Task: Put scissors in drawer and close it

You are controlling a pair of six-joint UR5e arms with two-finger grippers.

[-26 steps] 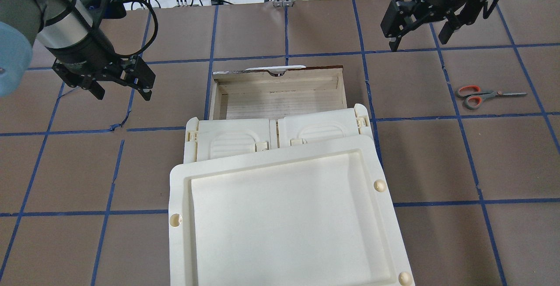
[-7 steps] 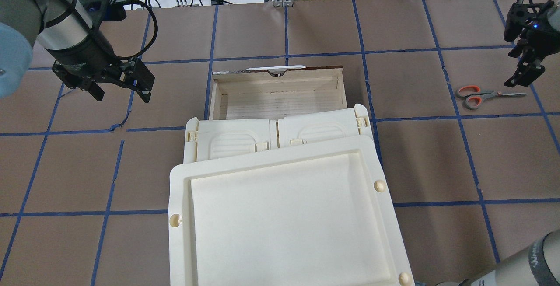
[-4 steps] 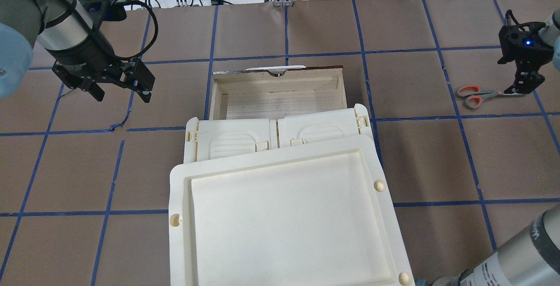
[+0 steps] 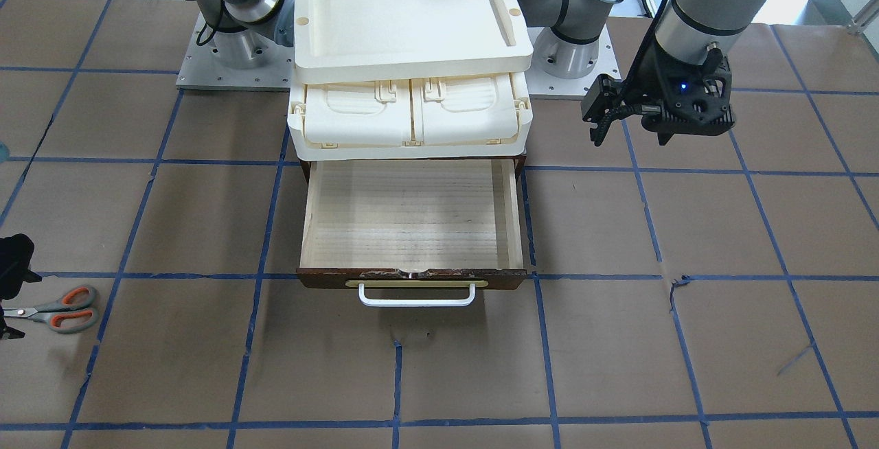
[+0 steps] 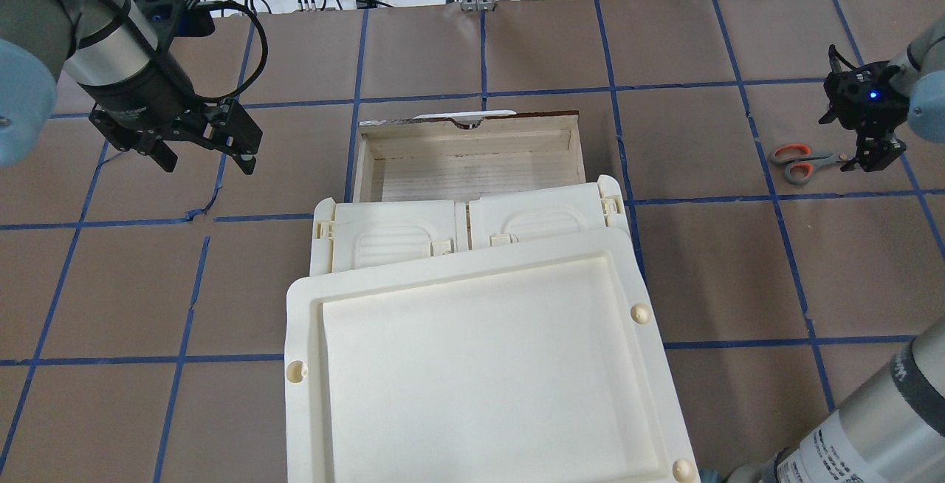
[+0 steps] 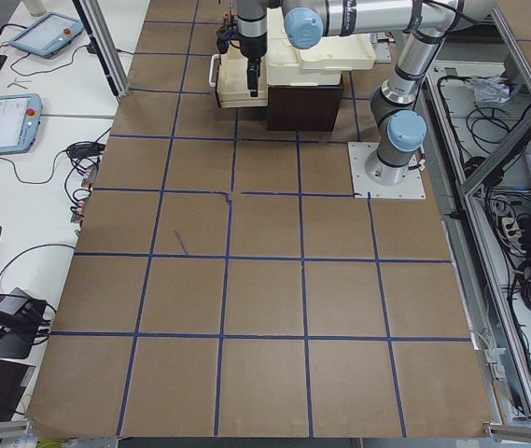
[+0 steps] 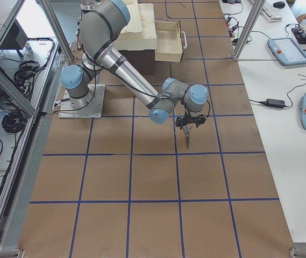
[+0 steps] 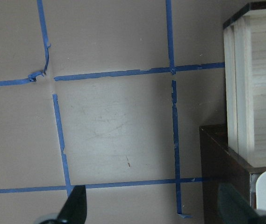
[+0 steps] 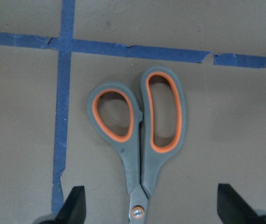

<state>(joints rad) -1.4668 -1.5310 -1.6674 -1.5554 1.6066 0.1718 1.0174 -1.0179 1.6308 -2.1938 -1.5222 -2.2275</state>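
Observation:
The scissors lie flat on the table at the far right, orange-lined loops toward the drawer. In the right wrist view the scissors lie shut with the pivot at the bottom edge. My right gripper is open, low over the blades, one finger on each side, as the right wrist view shows. The drawer stands pulled open with nothing in it, its white handle on the far side. My left gripper is open and empty, above the table left of the drawer.
A cream plastic case with a tray-like lid sits on top of the drawer's housing and covers its near part. Blue tape lines grid the brown table. The scissors lie well in from the table's end.
My right gripper has swung from the back of the table out to the scissors and come down over the blades, shifting slightly toward the handles. The left arm, scissors and drawer have not moved.

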